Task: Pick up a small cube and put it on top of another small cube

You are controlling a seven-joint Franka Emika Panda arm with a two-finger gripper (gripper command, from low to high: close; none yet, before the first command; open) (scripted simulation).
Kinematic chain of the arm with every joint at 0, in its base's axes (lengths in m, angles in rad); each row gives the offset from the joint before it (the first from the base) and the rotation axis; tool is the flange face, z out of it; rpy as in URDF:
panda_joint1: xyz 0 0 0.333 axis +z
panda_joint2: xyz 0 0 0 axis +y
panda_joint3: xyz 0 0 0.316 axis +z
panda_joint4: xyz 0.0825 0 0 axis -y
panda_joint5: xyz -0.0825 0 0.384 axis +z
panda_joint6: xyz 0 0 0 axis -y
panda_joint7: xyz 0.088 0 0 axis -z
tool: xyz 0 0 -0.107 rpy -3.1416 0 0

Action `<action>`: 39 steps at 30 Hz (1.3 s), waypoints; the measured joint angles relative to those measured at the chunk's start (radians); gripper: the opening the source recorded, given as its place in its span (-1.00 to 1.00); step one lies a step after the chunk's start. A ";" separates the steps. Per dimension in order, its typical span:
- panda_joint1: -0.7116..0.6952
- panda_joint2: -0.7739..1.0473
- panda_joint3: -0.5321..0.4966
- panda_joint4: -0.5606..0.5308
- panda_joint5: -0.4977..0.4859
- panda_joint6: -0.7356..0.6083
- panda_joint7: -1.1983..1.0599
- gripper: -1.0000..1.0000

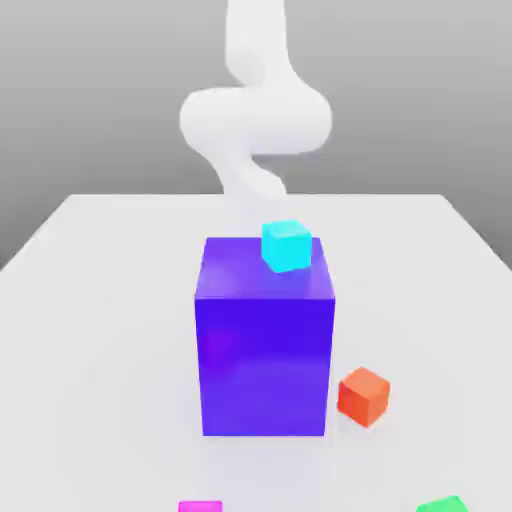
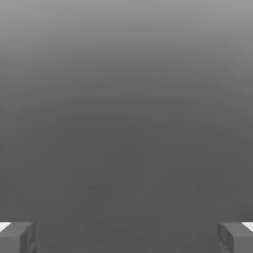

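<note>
Ext view: small cyan cube sits atop big blue-purple block, near its far edge; small orange cube on white table at block's 4 o'clock, likely stacking target.
Hand view: gripper spread wide, nothing between fingertips; pre-grasp, I'd judge.

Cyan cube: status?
Tool open, empty. Cyan cube resting on big blue block, not on a small cube. Orange cube free on table.
</note>
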 joint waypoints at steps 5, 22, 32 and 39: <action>0.007 0.187 -0.023 0.007 0.014 0.053 -0.030 0.00; -0.002 0.804 -0.070 0.030 0.067 0.228 -0.133 0.00; -0.029 1.165 -0.066 0.057 0.075 0.370 -0.170 0.00; -0.037 1.233 -0.056 0.072 0.084 0.421 -0.177 -1.00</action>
